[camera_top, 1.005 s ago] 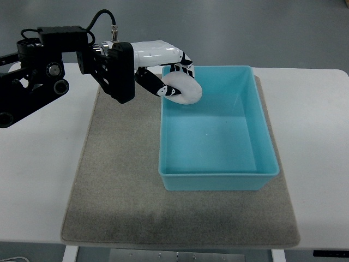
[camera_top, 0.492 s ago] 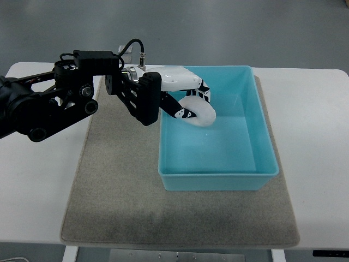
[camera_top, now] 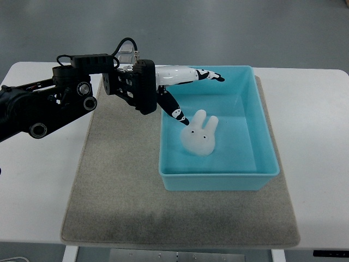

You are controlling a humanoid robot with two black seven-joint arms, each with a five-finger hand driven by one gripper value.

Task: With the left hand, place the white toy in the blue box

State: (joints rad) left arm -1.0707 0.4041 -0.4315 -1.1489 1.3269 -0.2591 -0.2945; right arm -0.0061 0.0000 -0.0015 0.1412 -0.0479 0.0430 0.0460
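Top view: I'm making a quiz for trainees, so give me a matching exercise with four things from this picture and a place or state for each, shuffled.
Things:
1. toy
2. left hand
3. box
4. mat

Places or states:
A. fingers spread, holding nothing, over the box's far left corner
B. lies flat on the white table
C. lies inside the box, ears towards the far side
D. stands on the mat, holding the toy

Pairs: 1-C, 2-A, 3-D, 4-B

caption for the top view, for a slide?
Left hand open above the blue box, white toy lying inside.
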